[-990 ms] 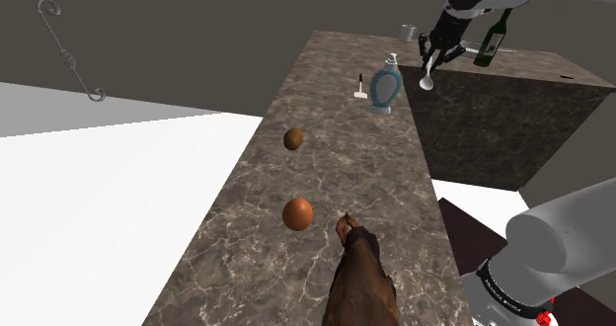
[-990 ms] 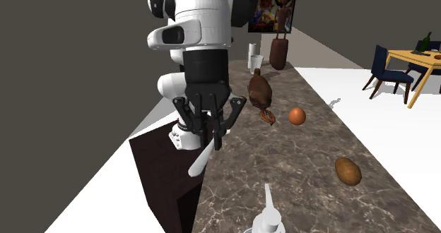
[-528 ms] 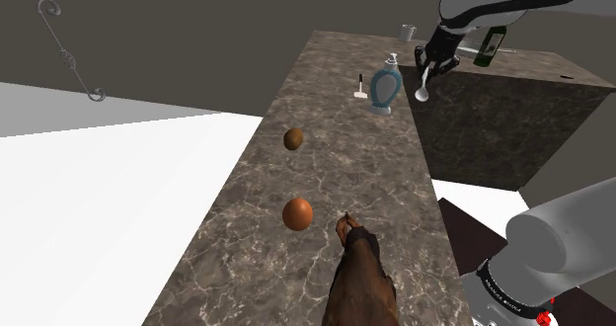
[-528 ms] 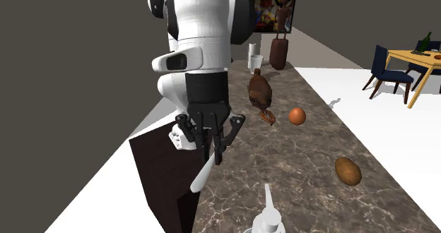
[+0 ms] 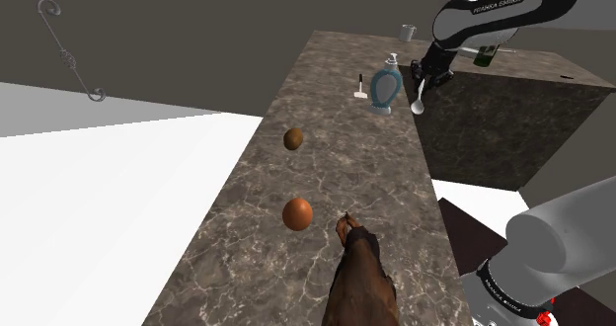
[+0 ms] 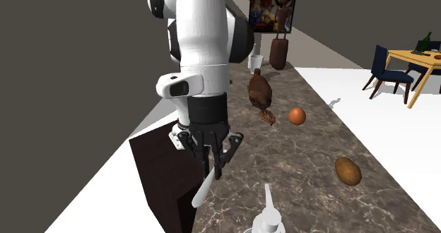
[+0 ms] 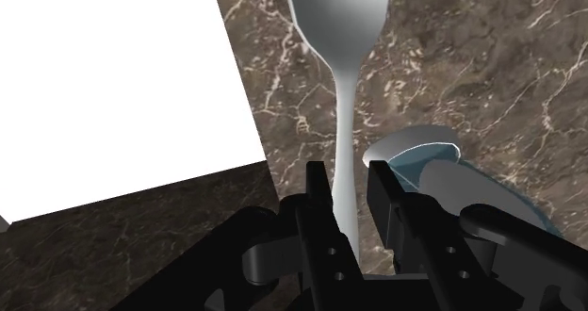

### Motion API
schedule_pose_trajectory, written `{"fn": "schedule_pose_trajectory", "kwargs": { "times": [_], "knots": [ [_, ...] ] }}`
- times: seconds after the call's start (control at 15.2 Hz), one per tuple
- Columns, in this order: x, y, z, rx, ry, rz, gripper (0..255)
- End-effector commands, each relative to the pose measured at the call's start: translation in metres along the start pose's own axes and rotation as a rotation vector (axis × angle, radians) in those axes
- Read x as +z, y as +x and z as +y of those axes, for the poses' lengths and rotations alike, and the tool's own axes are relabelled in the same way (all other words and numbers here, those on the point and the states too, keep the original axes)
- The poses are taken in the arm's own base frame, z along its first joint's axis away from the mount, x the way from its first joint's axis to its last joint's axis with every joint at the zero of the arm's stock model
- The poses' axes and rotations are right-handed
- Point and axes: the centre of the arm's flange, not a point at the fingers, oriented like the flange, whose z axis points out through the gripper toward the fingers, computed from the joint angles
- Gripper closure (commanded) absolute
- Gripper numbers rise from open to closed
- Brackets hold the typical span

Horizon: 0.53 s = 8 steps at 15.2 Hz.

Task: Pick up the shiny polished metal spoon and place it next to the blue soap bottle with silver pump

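The pincer (image 7: pixel 347 179) pinches the pale spoon (image 7: pixel 341 36) by its handle, the long axis hanging down from it, bowl low over the counter (image 5: pixel 336 166) just beside the blue soap bottle (image 5: pixel 384 89).

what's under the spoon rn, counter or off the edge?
Wrist view: dark marbled counter lies beneath the spoon, close to the counter's edge, with the blue soap bottle beside the gripper. The patch directly behind the spoon is covered; contact cannot be judged.

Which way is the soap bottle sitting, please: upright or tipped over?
Upright: the soap bottle stands on its base on the counter, its pump pointing up.
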Motion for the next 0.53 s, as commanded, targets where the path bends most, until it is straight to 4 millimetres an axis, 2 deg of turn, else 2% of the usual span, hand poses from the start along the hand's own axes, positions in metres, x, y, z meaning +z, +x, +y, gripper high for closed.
{"fn": "schedule_pose_trajectory", "kwargs": {
  "times": [0.0, 0.46],
  "knots": [
    [0.010, -0.002, 0.001, 0.000, 0.000, 0.000, 255],
    [0.046, -0.010, 0.005, 0.000, 0.000, 0.000, 255]
  ]
}}
